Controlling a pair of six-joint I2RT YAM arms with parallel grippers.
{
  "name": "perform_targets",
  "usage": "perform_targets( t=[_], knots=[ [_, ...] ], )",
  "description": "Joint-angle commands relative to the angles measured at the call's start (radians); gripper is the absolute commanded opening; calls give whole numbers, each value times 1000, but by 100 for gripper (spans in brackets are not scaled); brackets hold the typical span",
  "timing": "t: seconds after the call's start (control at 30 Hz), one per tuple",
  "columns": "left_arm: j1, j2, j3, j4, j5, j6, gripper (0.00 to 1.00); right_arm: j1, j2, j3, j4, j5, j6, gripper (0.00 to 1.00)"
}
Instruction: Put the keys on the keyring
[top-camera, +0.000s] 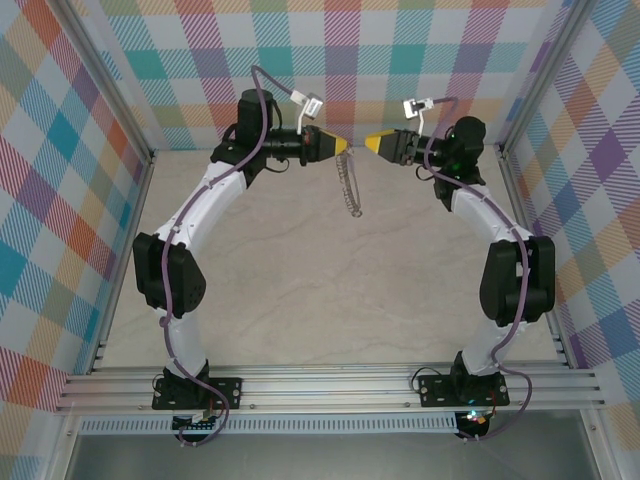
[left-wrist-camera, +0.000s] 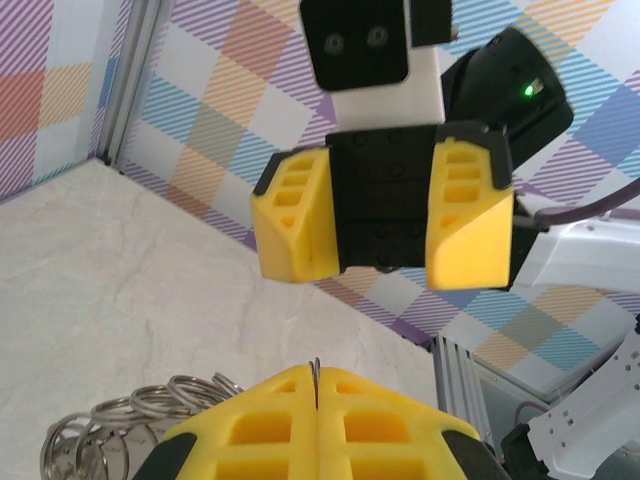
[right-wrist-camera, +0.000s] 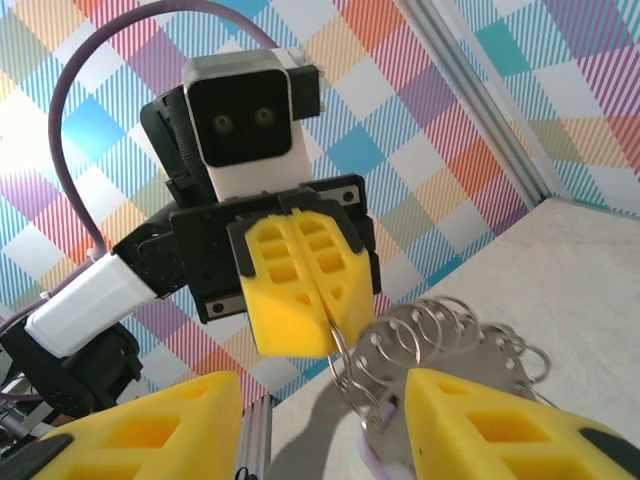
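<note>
Jaws of the left gripper (right-wrist-camera: 318, 335) are pressed fully together, pinching the wire rim of the ring (top-camera: 350, 185). The ring hangs below them, off the tabletop (top-camera: 300, 280), with its scalloped loops fanned out. Right gripper (left-wrist-camera: 383, 250): jaws wide apart, holding nothing, facing the left one tip to tip, just beside the ring.

Key (right-wrist-camera: 375, 465): a lilac patch under a bit of silver metal, low against the ring in the right wrist view (probably the key, cropped; can't tell if it is threaded or only hanging close).

Progress, as judged: the ring is held up and presented, but threading is unconfirmed.

Count: one ring, one likely key, two grippers.
</note>
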Motion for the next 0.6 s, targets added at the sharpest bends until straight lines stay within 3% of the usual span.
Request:
perform_targets(
  t=[0.0, 0.33, 0.57],
  knots=[
    [-6, -63, -23, 119, 7, -54, 0, 7, -23, -45, 139, 1, 65, 48],
    [-15, -72, -31, 171, 21, -91, 0, 8, 30, -64, 337, 14, 214, 51],
    [-21, -75, -27, 166, 31, -88, 0, 9, 135, 3, 555, 28, 426, 45]
  ],
)
